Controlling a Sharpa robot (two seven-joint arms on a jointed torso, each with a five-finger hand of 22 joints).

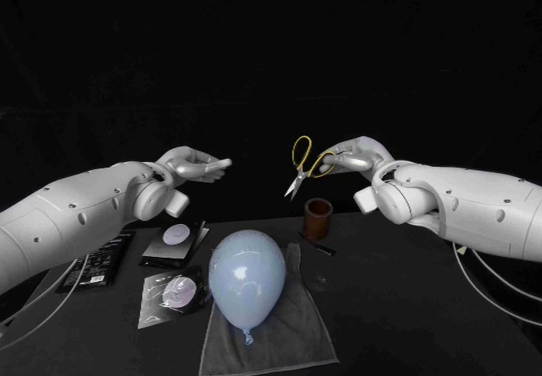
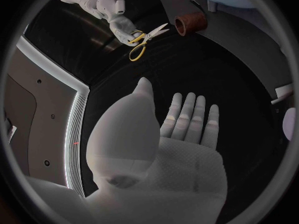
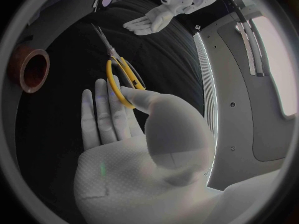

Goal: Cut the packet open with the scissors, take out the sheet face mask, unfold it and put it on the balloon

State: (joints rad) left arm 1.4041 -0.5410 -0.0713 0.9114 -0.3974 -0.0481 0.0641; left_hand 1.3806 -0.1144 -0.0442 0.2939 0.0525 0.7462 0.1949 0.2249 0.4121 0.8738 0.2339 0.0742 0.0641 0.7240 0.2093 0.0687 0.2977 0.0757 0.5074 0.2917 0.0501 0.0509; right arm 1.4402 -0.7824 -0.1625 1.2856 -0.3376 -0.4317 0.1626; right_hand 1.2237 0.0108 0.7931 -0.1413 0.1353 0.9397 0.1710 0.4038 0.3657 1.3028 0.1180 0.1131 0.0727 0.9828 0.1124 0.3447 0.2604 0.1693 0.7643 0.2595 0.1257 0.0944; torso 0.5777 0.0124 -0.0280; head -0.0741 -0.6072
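Note:
My right hand (image 1: 355, 157) is raised over the back of the table and holds the yellow-handled scissors (image 1: 301, 166), blades pointing down and slightly parted. In the right wrist view the thumb sits in a handle loop of the scissors (image 3: 118, 72). My left hand (image 1: 194, 166) hovers at the same height to the left, fingers straight and holding nothing; its palm (image 2: 181, 129) is bare. A pale blue balloon (image 1: 247, 278) lies on a grey towel (image 1: 276, 345). Flat mask packets (image 1: 171, 291) lie left of the balloon.
A brown cylindrical cup (image 1: 317, 218) stands upright behind the balloon, below the scissors, also seen as a cup (image 3: 34, 69) (image 2: 190, 22). A black packet with a white round label (image 1: 175, 241) and a black printed packet (image 1: 105, 258) lie at the left.

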